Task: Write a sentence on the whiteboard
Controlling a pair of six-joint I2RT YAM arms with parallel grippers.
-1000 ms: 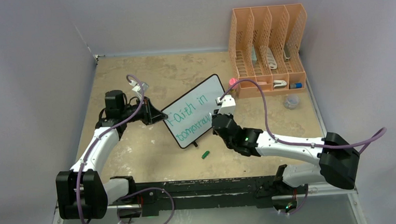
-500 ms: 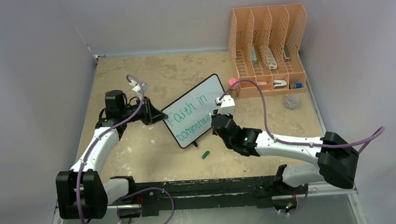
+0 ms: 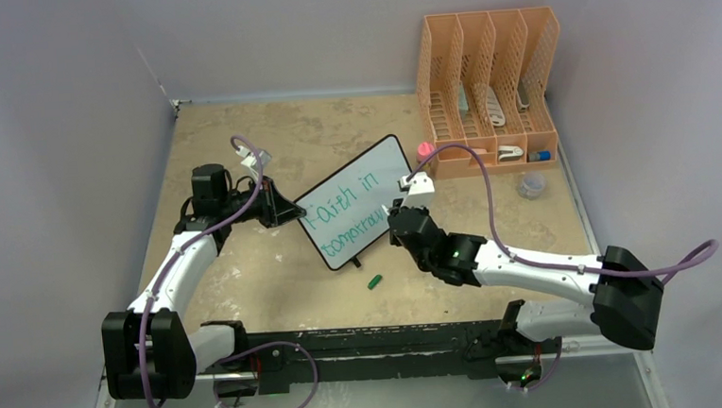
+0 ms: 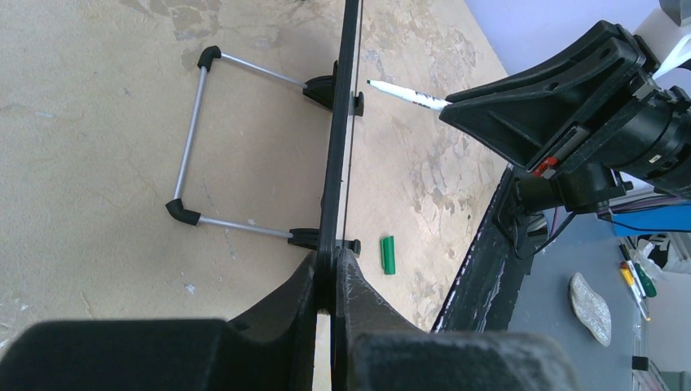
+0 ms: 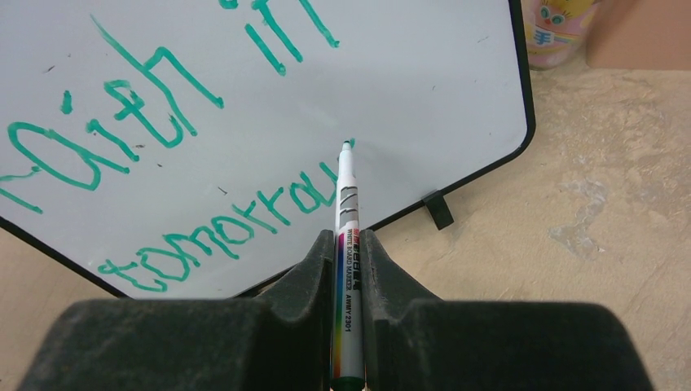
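The whiteboard (image 3: 352,202) stands tilted mid-table on its wire stand (image 4: 192,151). Green lettering (image 5: 155,122) on it reads "Faith in" over "tomorrow", the second line ending near the pen tip. My left gripper (image 4: 332,269) is shut on the board's left edge, seen edge-on (image 4: 342,122). My right gripper (image 5: 349,252) is shut on a white whiteboard marker (image 5: 346,204); its green tip touches or nearly touches the board just right of "tomorrow". The marker tip also shows in the left wrist view (image 4: 399,92). A green marker cap (image 3: 374,282) lies on the table below the board.
An orange file rack (image 3: 486,92) with small items stands at the back right. A pink-capped small object (image 3: 424,149) sits beside the board's right corner. A small clear lid (image 3: 530,185) lies in front of the rack. Walls enclose left and back.
My right gripper with the marker has shifted slightly right and up along the second line. The left arm and board have not moved.
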